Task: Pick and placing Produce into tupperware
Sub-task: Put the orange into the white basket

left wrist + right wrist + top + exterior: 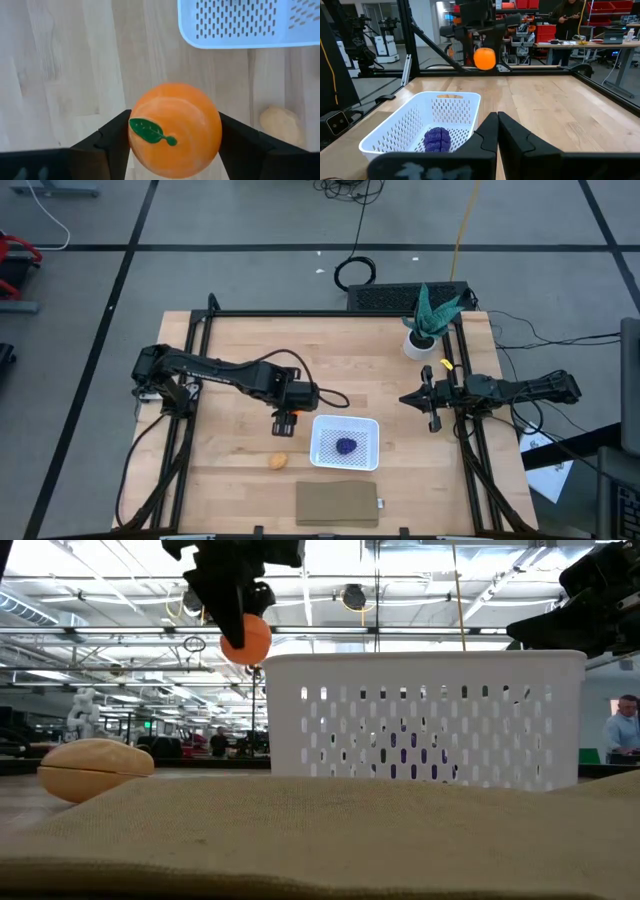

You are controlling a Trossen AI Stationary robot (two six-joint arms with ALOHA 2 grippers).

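Observation:
My left gripper [287, 421] hovers just left of the white tupperware [322, 457] and is shut on the round orange piece [175, 130], which also shows in the low view [246, 639] and the right wrist view [484, 58]. The dark purple lumpy piece [346, 446] lies on the tupperware's mesh bottom [438, 139]. The tan-brown oval piece [278, 461] lies on the table left of the tupperware [95, 767]. My right gripper [432, 400] waits shut at the table's right side, touching nothing. My left gripper pinches the round orange piece between its two fingers, one finger [112, 140] on each side of its widest part [140, 145]. The fingers come from above, pointing down. The piece is lifted clear of the table, its green leaf mark [150, 131] facing up.
A flat brown rectangle [338, 503] lies at the near edge in front of the tupperware. A green potted plant [428, 325] stands at the far right corner. Bare wood lies across the table's far and left parts. A person [622, 730] stands in the room beyond.

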